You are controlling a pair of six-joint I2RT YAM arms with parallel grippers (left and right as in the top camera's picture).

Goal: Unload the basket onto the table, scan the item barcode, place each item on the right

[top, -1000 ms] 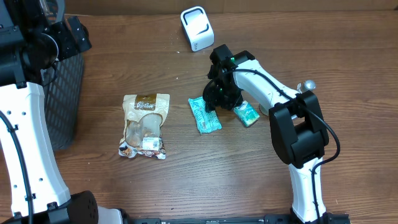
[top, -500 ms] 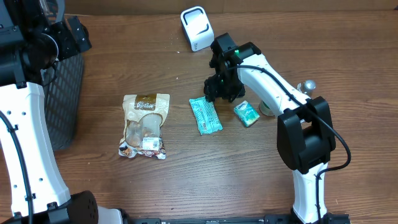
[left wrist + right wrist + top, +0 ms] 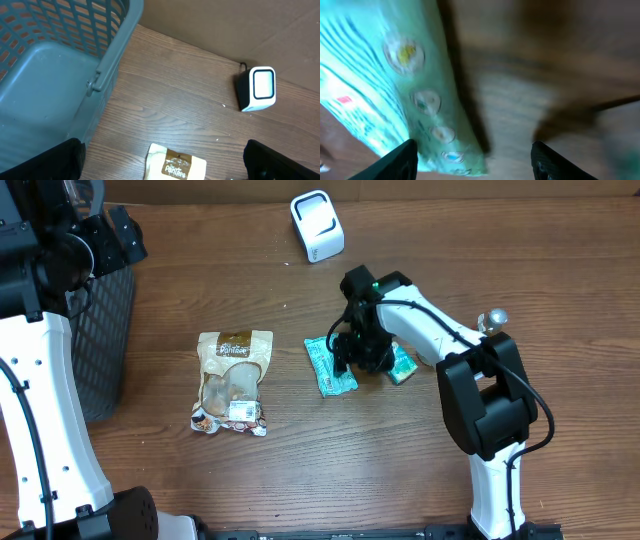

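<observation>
Behind the scanner [image 3: 317, 225], cardboard [image 3: 225, 25] backs the wooden table [image 3: 560, 280]. Wrist views alone show the left gripper [image 3: 160, 162] and right gripper [image 3: 477, 157] spread.

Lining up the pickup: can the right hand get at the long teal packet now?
Probably yes. The right hand hangs open just over the teal packet, at its right edge. Nothing lies on top of it, and the smaller teal pack sits on the hand's other side.
</observation>
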